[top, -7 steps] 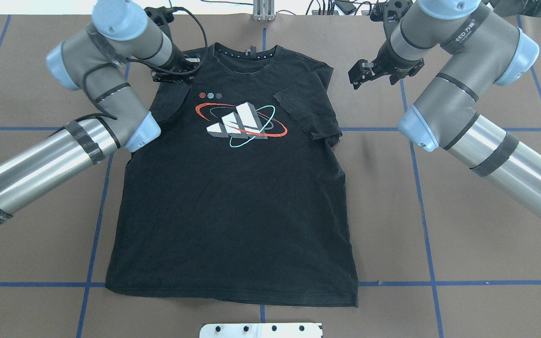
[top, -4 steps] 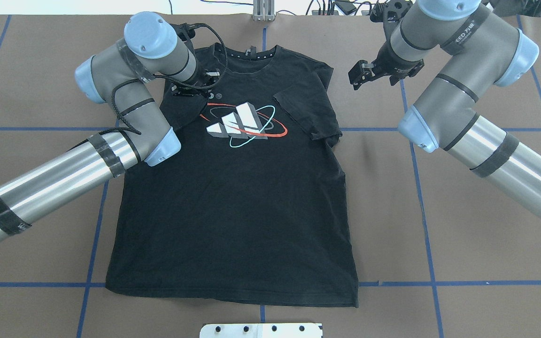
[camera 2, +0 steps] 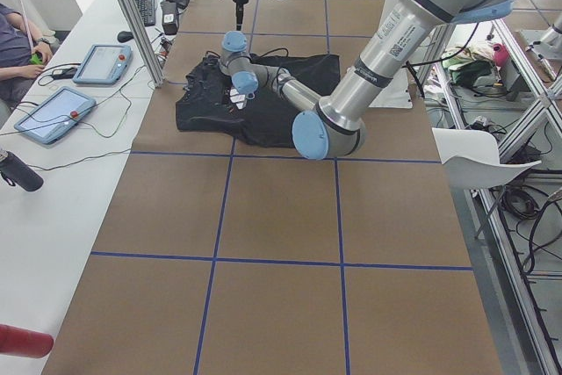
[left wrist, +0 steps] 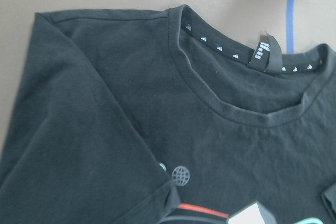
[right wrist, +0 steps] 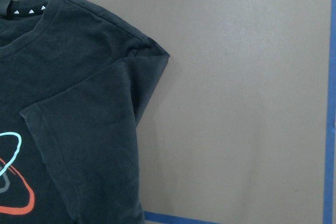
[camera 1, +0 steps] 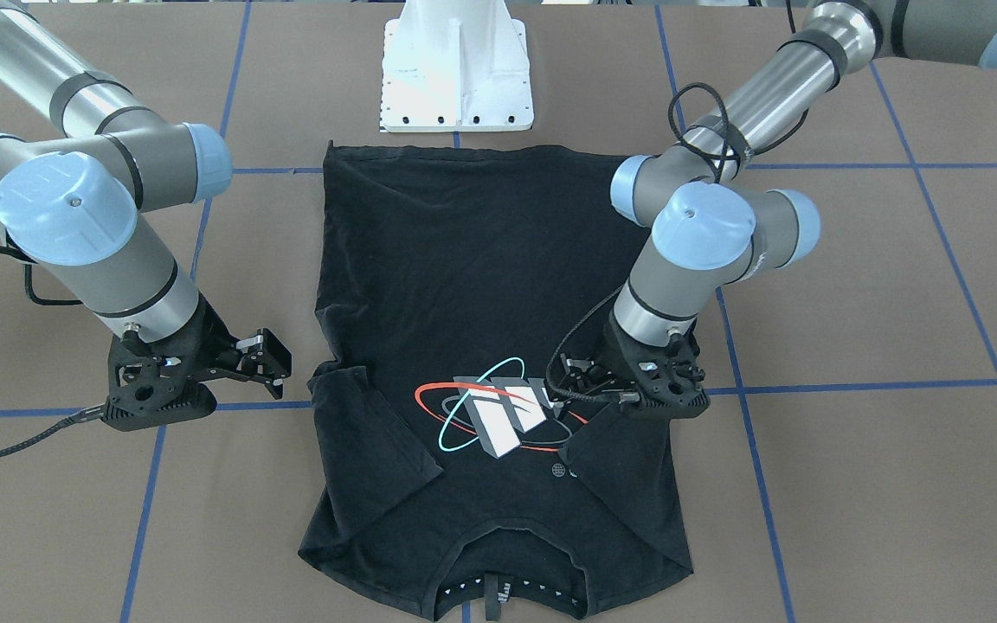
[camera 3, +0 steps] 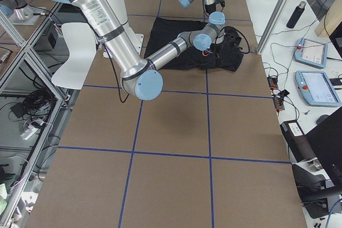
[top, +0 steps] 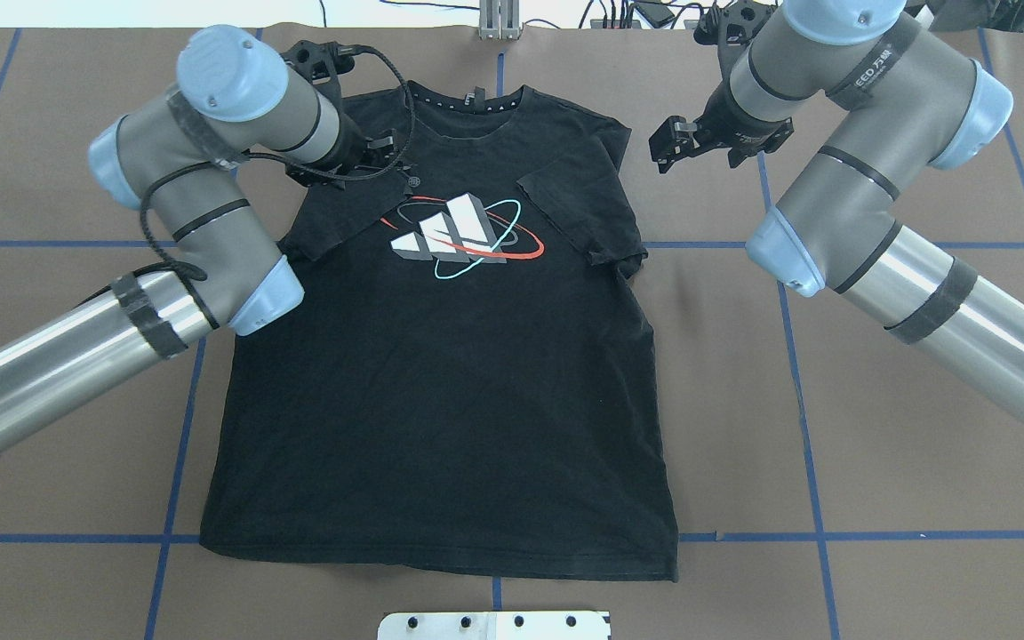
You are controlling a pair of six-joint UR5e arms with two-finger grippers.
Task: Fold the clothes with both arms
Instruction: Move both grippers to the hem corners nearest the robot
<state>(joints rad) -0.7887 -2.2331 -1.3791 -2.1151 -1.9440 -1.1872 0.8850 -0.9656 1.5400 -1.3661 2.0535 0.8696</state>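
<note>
The black T-shirt [top: 441, 382] lies flat, logo [top: 454, 233] up, collar toward the table's far edge. Both sleeves are folded inward over the chest. The left wrist view shows the left sleeve [left wrist: 79, 145] lying flat, its corner by the logo. My left gripper [top: 392, 160] hovers just over that sleeve's tip [camera 1: 557, 389], open and holding nothing. The right gripper [top: 665, 142] hangs open over bare table beside the shirt's right shoulder [camera 1: 266, 362]. Beside it lies the folded right sleeve [right wrist: 84, 129].
The white pedestal base [camera 1: 457, 69] stands at the shirt's hem end. Blue tape lines [top: 796, 356] cross the brown table cover. A side bench with tablets [camera 2: 48, 116], a bottle [camera 2: 18, 171] and a seated person [camera 2: 13, 32] runs past the collar end.
The left gripper carried the left sleeve inward over the chest, let it go and drew back a little toward the shoulder. The right gripper edged slightly toward the shirt.
</note>
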